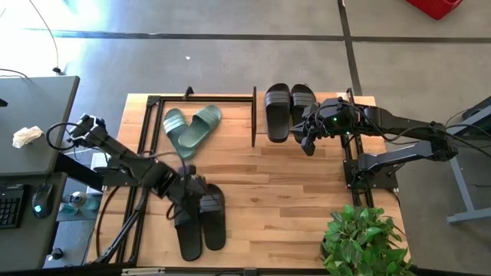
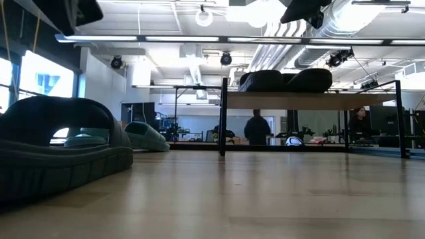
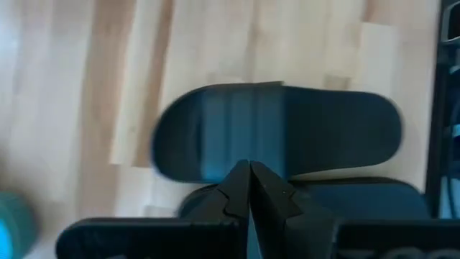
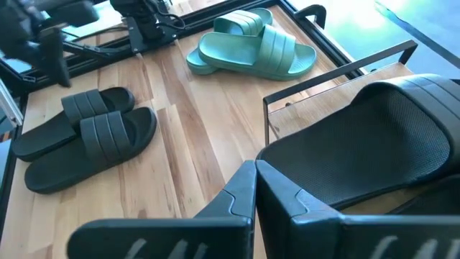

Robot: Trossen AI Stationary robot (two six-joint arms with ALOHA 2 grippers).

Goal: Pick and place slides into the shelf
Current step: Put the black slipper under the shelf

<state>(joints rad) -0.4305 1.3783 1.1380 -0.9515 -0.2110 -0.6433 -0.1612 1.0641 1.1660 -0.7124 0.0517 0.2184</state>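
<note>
A black pair of slides (image 1: 201, 222) lies on the table near its front edge. My left gripper (image 1: 186, 192) is shut and hovers above this pair (image 3: 280, 133), over the seam between the two slides. A second black pair (image 1: 289, 111) lies on the wooden top board of the shelf (image 2: 309, 101) at the far right. My right gripper (image 1: 309, 144) is shut and empty, just off the near end of that pair (image 4: 359, 151). The sage-green pair (image 1: 192, 129) lies on the table at the far left, one slide overlapping the other.
An open black metal frame (image 1: 146, 153) runs along the table's left side and around the green pair. A potted plant (image 1: 364, 241) stands at the near right corner. A desk with a keyboard (image 1: 11, 203) is off to the left. People (image 2: 257, 129) stand in the room beyond.
</note>
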